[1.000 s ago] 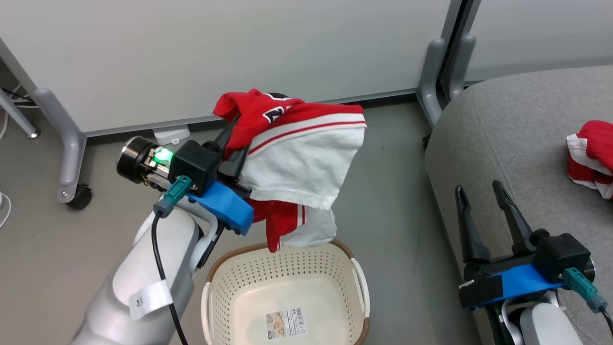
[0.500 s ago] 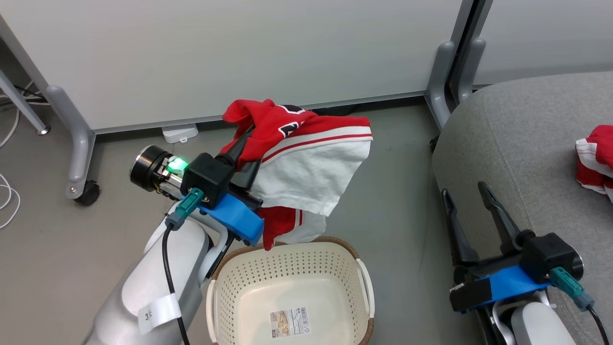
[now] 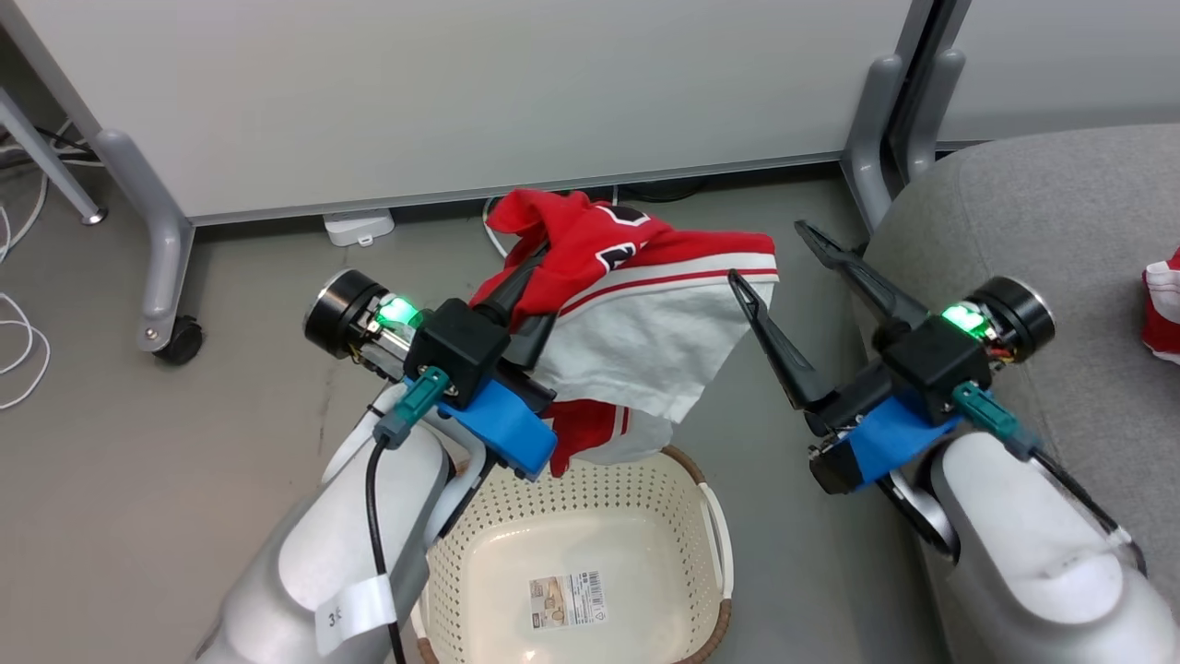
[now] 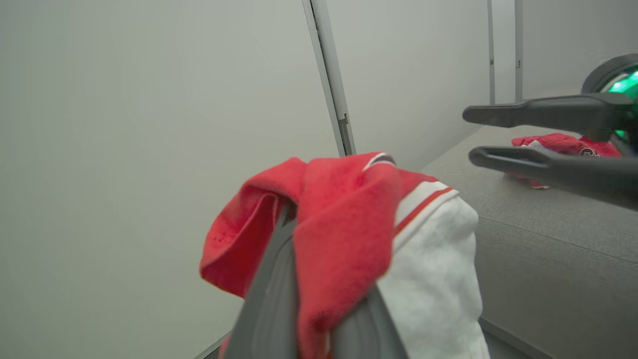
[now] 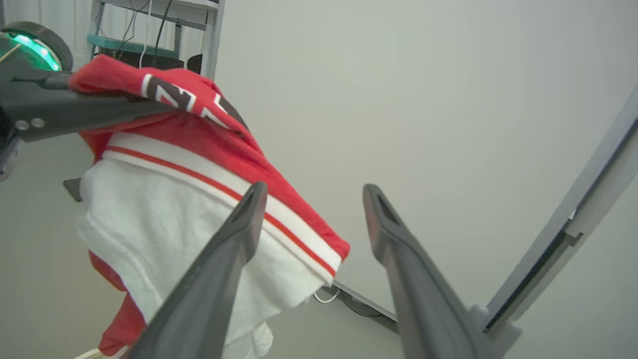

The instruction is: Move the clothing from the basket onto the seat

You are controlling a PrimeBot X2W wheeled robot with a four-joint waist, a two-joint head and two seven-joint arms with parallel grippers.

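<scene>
Head view: left gripper (image 3: 529,275) at centre frame, jaws pinched shut on a red and white garment (image 3: 645,332). The cloth drapes over both fingers, red part on top with dark lettering, white part hanging to the lower right. In the left wrist view red fabric sits squeezed between the two fingers (image 4: 271,294) and covers their tips. The garment's lower end hangs down to the far rim of the basket (image 3: 590,484) at bottom centre; cannot tell if it touches the rim. The basket stands on the floor (image 3: 138,461), with a label (image 3: 564,599) on its bottom. Right gripper (image 3: 767,251) is right of centre, jaws spread wide and holding nothing, fingers pointing to the upper left. Its nearer fingertip is at the garment's white right corner; contact cannot be told. In the right wrist view the garment's striped hem lies behind the left finger and runs into the gap between the two. The seat (image 3: 1042,212) fills the right side of the frame, with a second red garment (image 3: 1163,309) lying on it at the right edge. A white panel (image 3: 461,92) spans the top.
</scene>
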